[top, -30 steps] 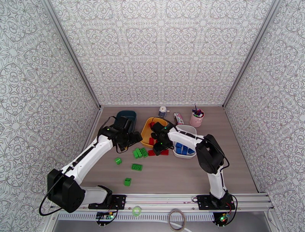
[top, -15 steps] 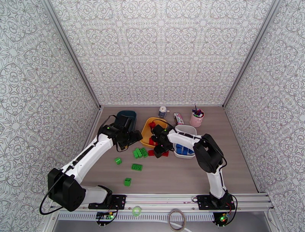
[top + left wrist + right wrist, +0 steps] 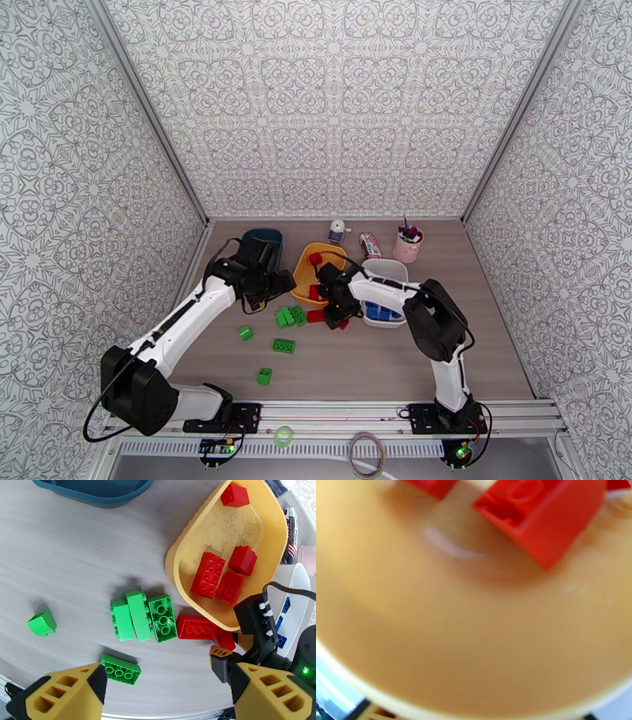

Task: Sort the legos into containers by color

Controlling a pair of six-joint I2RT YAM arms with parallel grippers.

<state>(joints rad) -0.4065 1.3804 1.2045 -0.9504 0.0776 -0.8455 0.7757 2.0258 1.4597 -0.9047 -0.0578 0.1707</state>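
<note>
Left gripper [image 3: 166, 683] hanging, fingers wide apart, near green bricks [image 3: 140, 616] lying with long axes parallel, just beside yellow tray [image 3: 170, 561] rim; right gripper [image 3: 338, 314] crowding the rim, finger spread untellable.

Yellow tray [image 3: 474, 645]: seen very close, badly blurred; smooth inner floor with a faint pale curved mark [image 3: 450, 547]; paler rim [image 3: 351, 683] curving along the lower edge.
Red brick [image 3: 541, 519]: on the tray floor at upper right, tilted, its hollow underside with a round tube facing up.
Second red brick [image 3: 430, 486]: cut off by the top edge, left of the first and apart from it.
Red sliver [image 3: 620, 483]: top right corner, too little visible to identify.
</note>
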